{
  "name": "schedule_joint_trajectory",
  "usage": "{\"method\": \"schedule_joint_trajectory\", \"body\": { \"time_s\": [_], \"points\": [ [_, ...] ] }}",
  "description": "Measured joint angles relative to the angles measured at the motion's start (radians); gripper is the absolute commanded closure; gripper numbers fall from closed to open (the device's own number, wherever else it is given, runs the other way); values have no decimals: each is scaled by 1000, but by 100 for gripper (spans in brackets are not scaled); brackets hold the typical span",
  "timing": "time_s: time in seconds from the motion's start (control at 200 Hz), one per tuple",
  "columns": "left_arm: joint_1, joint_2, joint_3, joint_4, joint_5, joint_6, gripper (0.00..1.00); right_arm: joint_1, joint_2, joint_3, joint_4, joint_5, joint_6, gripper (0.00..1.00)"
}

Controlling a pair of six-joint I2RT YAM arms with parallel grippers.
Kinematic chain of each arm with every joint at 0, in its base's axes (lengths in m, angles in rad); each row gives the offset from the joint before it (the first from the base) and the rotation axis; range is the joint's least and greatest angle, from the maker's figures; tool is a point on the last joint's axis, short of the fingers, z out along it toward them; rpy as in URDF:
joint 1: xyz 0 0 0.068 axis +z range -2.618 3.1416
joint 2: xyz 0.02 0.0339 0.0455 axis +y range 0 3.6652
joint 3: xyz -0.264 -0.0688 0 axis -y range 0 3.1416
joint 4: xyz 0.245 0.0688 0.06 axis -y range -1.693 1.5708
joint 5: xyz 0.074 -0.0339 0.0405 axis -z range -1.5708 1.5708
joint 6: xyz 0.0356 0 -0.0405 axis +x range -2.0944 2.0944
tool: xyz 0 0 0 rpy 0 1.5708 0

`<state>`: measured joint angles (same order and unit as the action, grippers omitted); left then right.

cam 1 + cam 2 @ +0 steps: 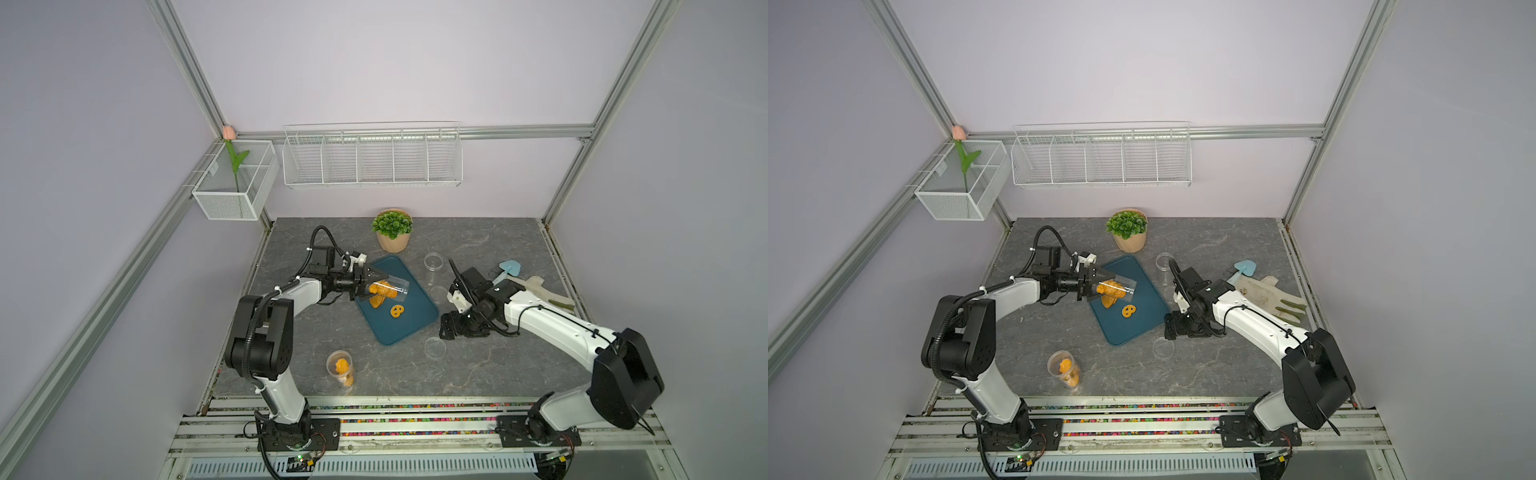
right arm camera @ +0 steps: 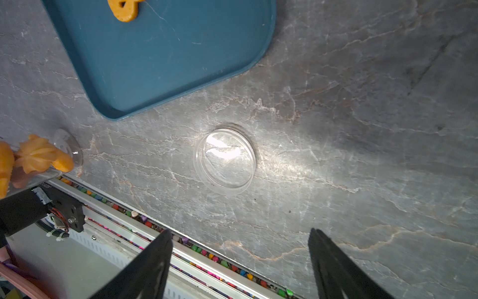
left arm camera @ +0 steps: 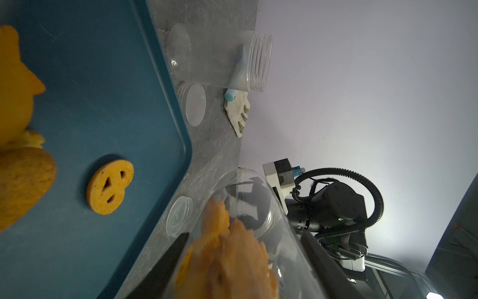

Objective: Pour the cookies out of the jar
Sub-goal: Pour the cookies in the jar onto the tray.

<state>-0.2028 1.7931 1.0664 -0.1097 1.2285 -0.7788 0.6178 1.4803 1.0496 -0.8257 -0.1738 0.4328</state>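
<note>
A potted plant (image 1: 392, 228), glove (image 1: 1264, 296) and trowel (image 1: 510, 268) occupy the tabletop (image 1: 478, 374).

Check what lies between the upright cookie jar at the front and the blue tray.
Only bare table, seen in both top views; the cookie jar stands apart from the tray.

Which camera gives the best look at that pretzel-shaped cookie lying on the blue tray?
The left wrist view: the pretzel cookie appears large, holes clear. Both top views show it whole but tiny. The right wrist view catches only its cropped edge.
</note>
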Motion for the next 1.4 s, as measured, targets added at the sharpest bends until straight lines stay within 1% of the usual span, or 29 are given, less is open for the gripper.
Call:
{"method": "schedule_joint_trajectory", "body": {
  "time_s": [0.235,0.51,0.64,0.935,1.4],
  "points": [
    [3,66,100,-221,-10,193,40,0,34,15,-1,-1,-3,15],
    [13,124,146,-362,-65,312,40,0,57,35,0,-4,-7,15],
    [23,129,148,-378,-98,328,40,0,61,39,-1,-4,-8,15],
    [28,130,148,-357,-175,323,40,0,79,48,-1,-8,-15,15],
    [28,130,148,-325,-208,302,40,0,82,50,0,-11,-15,15]
  ]
}}
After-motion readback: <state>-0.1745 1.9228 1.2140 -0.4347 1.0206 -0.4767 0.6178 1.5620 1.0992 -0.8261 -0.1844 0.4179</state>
